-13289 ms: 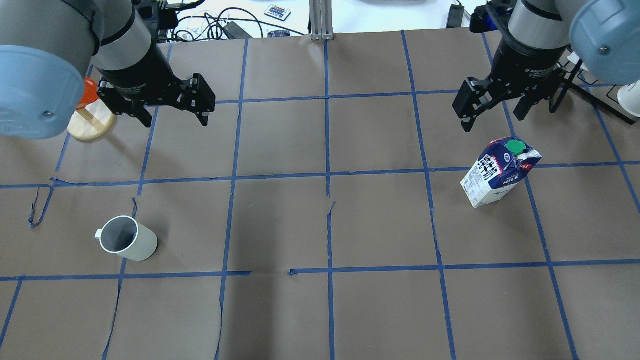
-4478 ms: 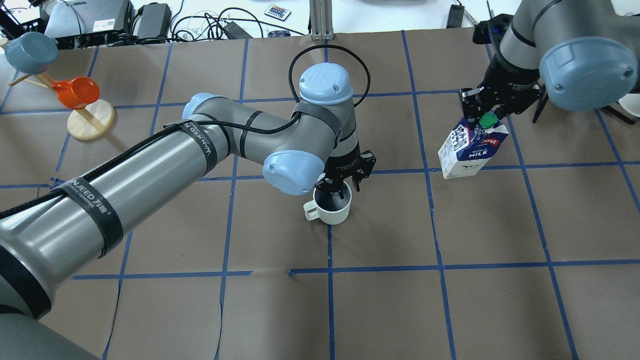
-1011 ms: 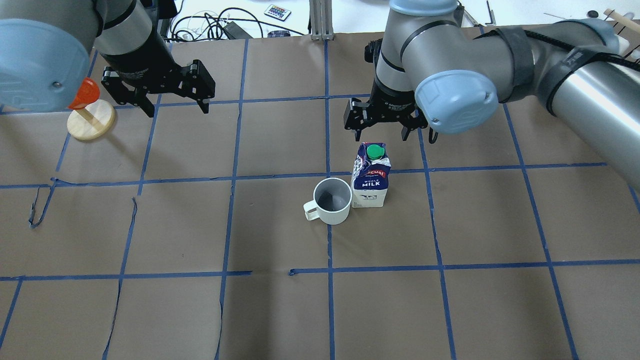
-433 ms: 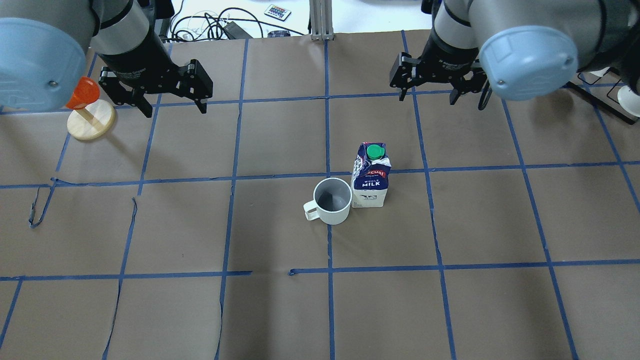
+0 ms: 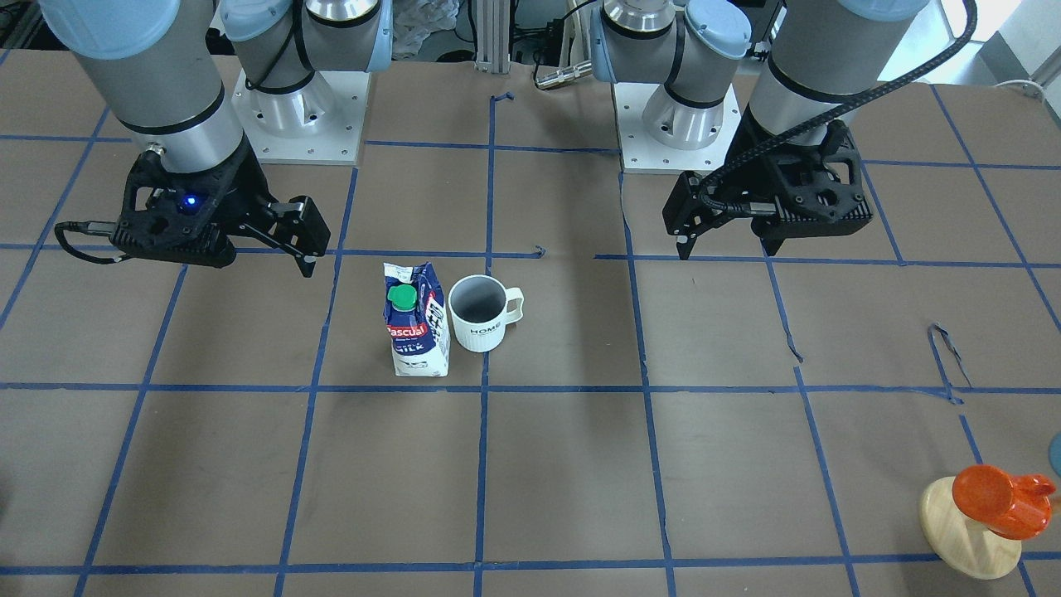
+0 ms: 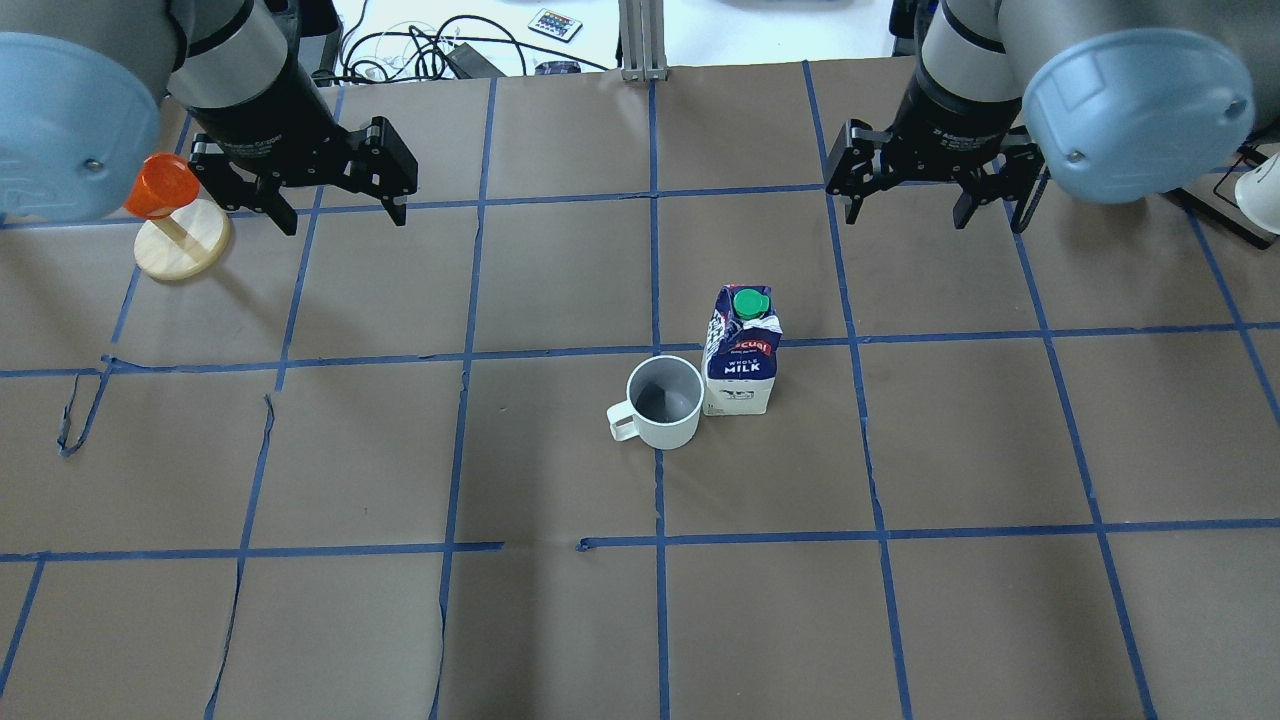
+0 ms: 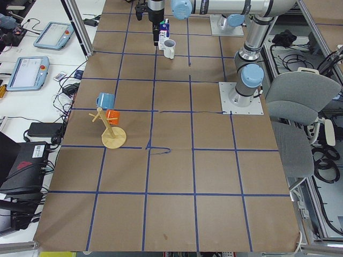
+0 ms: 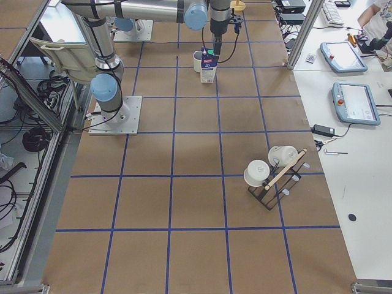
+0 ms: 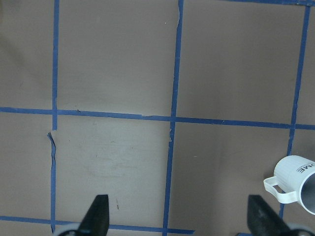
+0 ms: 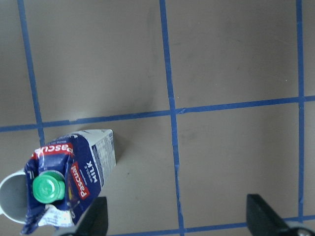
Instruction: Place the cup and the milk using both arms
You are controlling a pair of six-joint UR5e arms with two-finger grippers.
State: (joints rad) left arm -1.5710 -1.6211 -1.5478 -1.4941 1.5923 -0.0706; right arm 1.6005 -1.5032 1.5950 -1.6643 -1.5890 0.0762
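The white cup (image 6: pixel 664 403) with "HOME" lettering (image 5: pixel 478 315) stands upright near the table's middle, its handle pointing away from the milk. The blue and white milk carton (image 6: pixel 741 352) with a green cap (image 5: pixel 414 332) stands upright right beside it, close or touching. My left gripper (image 6: pixel 345 212) is open and empty, raised far to the cup's left; its wrist view shows the cup (image 9: pixel 300 182) at the lower right. My right gripper (image 6: pixel 908 212) is open and empty, raised behind and to the right of the milk (image 10: pixel 69 177).
An orange cup on a wooden stand (image 6: pixel 180 245) sits at the far left, close to my left gripper. A rack with white mugs (image 8: pixel 269 174) stands near the table's right end. Cables and devices (image 6: pixel 420 45) lie beyond the far edge.
My right gripper, open, has drawn back from just behind the milk toward the far right. Cup and milk, earlier far apart, now stand together at the middle. The left gripper has barely moved.
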